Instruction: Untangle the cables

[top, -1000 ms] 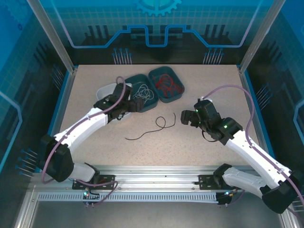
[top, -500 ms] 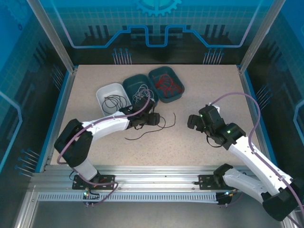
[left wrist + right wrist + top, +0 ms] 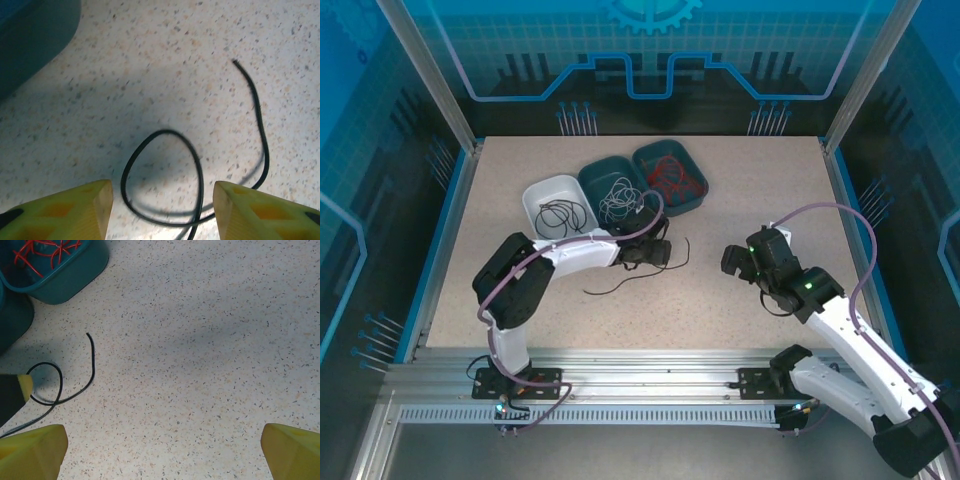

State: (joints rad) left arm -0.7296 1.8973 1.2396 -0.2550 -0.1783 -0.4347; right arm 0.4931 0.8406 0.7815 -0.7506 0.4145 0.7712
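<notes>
Left jaws (image 3: 162,207) parted, directly over loop of black cable (image 3: 201,180) on counter (image 3: 165,95); nothing gripped. Right jaws (image 3: 164,452) wide open, well apart, farther off. Crossing lies between left fingertips; tail end points toward right arm.

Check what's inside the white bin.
The white bin holds a dark cable, coiled in overlapping loops. Bin floor shows between them; where strands overlap, the lower ones are covered, so strand count can't be told.

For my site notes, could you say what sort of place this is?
Probably a robotics test cell: two white-and-black jointed arms bolted to a metal rail, a speckled pale tabletop, and blue tech-patterned walls.
</notes>
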